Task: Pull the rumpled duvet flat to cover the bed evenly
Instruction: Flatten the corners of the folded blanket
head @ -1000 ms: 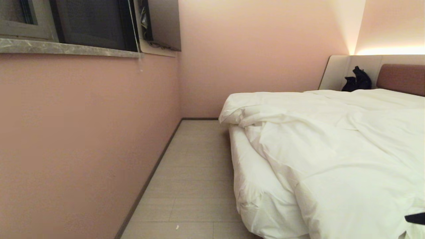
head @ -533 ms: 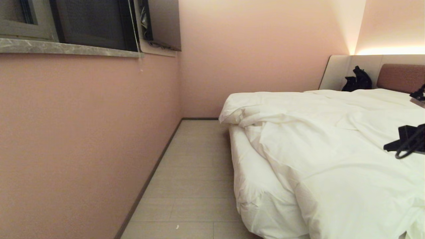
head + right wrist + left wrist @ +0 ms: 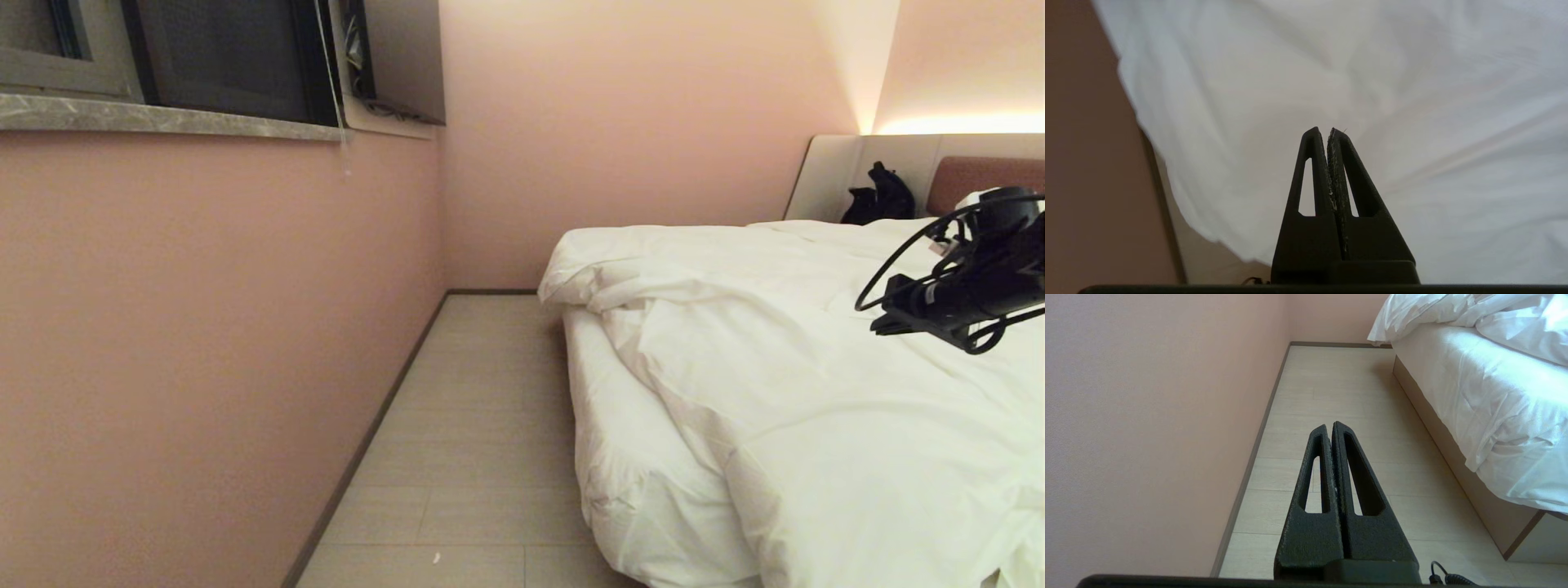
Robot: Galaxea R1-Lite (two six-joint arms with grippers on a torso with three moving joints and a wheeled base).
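Duvet [image 3: 816, 392] is lying rumpled across the bed [image 3: 1437, 428]; right gripper [image 3: 1327, 132] is hovering above it, fingers pressed together, empty; left gripper [image 3: 1329, 426], likewise closed, is hanging over the floor [image 3: 1331, 388].

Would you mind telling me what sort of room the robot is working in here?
Most likely a bedroom: a wide bed with a rumpled white duvet, a padded headboard, and a window in the pink wall.
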